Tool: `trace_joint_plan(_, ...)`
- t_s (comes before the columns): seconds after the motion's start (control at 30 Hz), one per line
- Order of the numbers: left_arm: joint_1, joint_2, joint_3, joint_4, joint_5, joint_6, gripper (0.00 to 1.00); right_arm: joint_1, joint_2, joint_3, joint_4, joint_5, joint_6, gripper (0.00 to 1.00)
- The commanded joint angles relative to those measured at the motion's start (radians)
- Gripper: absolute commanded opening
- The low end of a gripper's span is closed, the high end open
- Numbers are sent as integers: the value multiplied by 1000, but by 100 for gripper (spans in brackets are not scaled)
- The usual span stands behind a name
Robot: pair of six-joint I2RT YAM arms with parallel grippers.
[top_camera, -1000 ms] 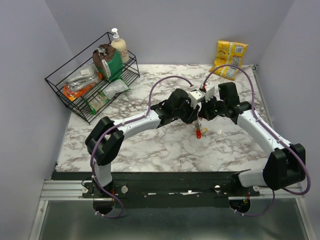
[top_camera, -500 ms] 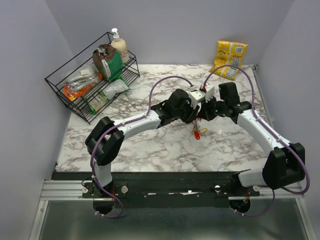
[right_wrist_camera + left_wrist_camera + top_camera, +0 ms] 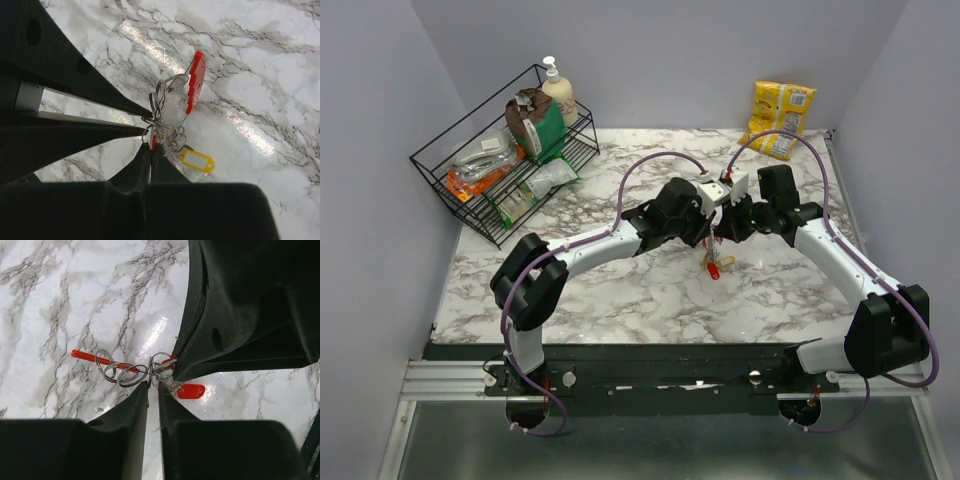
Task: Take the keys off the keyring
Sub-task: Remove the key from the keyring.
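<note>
Two arms (image 3: 590,245) (image 3: 840,262), two pincers (image 3: 153,390) (image 3: 151,147), one keyring (image 3: 131,372), one yellow tag (image 3: 197,161) and some red tags (image 3: 191,391), one wire rack (image 3: 450,196), one soap bottle (image 3: 558,95) and one yellow bag (image 3: 780,118) on one table (image 3: 620,295).

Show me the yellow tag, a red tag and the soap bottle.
yellow tag (image 3: 196,161), right wrist view, its label.
red tag (image 3: 191,391), left wrist view, its flat face.
soap bottle (image 3: 560,98), top view, its body.

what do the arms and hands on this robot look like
Both arms have white link shells with chunky black joint housings: left arm, right arm. A thin purple cable loops along each. The left hand and right hand are matte black, each with two fingers tapering to narrow tips. No markings show.
</note>
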Motion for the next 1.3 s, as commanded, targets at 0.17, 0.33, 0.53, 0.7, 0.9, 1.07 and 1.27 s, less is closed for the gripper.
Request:
trace_joint_plan(0.17,29,17,40,73,69,23,0,10,11,2,-51,-48,-51,1)
trace_joint_plan(0.33,51,6,30,85,93,12,0,11,10,4,-51,-33,-51,1)
trace_joint_plan(0.53,85,-38,-19,125,122,-5,0,7,19,7,-52,-10,-41,1)
trace_joint_plan(0.7,115,-58,-58,166,161,-40,0,1,19,10,-55,-10,-41,1)
trace_joint_plan(0.9,117,-75,-79,180,194,-48,0,-3,21,10,-60,-12,-42,1)
trace_joint_plan(1.07,120,-83,-81,183,226,-71,0,-7,30,10,-63,-7,-50,1)
trace_joint_plan(1.27,129,-87,-81,196,258,-97,0,-6,54,15,-72,-9,-65,1)
